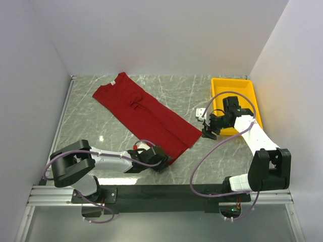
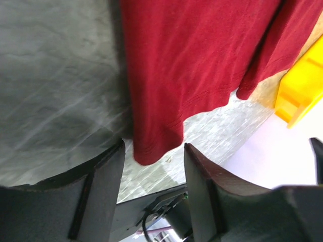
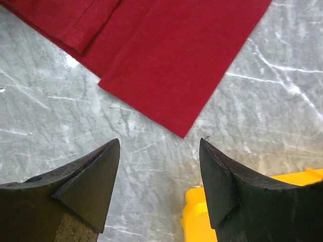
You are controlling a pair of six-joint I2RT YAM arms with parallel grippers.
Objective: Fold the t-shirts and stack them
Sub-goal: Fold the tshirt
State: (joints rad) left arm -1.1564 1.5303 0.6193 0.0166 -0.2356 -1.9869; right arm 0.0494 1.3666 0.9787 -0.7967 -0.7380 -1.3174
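The dark red t-shirt (image 1: pixel 141 113) lies folded into a long strip, running diagonally from the back left toward the table's middle. My left gripper (image 1: pixel 162 162) sits low at the strip's near hem corner. In the left wrist view the t-shirt (image 2: pixel 192 60) fills the top, and its corner dips just between the tips of my left gripper (image 2: pixel 154 146), whose jaws stand apart and do not pinch it. My right gripper (image 1: pixel 208 133) hovers open beside the strip's right hem corner. In the right wrist view the t-shirt (image 3: pixel 171 65) ends short of my right gripper (image 3: pixel 159 142), with marble and a corner of the yellow tray between the fingers.
A yellow tray (image 1: pixel 234 83) stands at the back right, close behind the right arm. It shows in the left wrist view as the tray (image 2: pixel 300 85) and under the right fingers as the tray (image 3: pixel 202 222). White walls bound the marble table (image 1: pixel 101 126) on three sides.
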